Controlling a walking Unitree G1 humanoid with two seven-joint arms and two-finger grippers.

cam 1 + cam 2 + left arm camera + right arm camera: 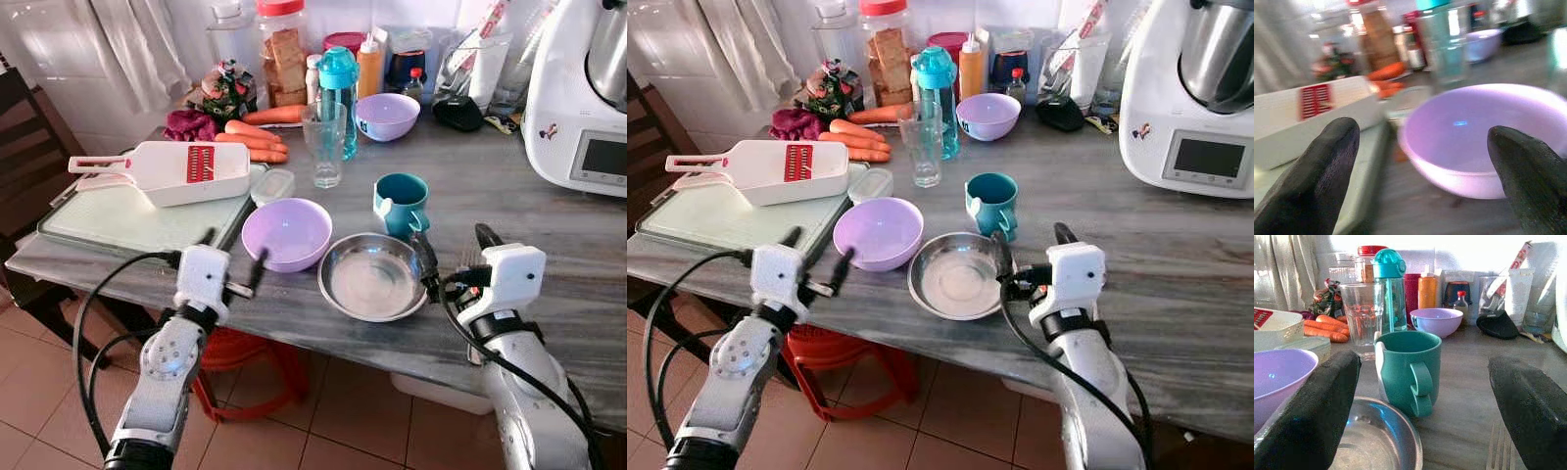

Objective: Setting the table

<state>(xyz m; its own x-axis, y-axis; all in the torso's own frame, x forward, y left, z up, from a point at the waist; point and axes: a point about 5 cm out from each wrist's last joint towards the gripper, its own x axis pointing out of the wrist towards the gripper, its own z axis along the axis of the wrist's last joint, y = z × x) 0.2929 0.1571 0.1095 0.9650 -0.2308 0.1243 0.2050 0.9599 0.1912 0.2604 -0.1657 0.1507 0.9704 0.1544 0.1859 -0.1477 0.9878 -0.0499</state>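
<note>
The steel bowl (373,277) sits at the front edge of the table (549,235), with the lilac bowl (286,233) touching it on its left and the teal mug (402,204) just behind it. The right gripper (453,257) has its fingers spread wide at the steel bowl's right rim, holding nothing, and a fork (1501,445) lies just right of the steel bowl. The left gripper (233,260), also spread and holding nothing, is far left of the steel bowl, in front of the lilac bowl.

Grey marble table (549,245), terracotta tile floor (343,431)
</note>
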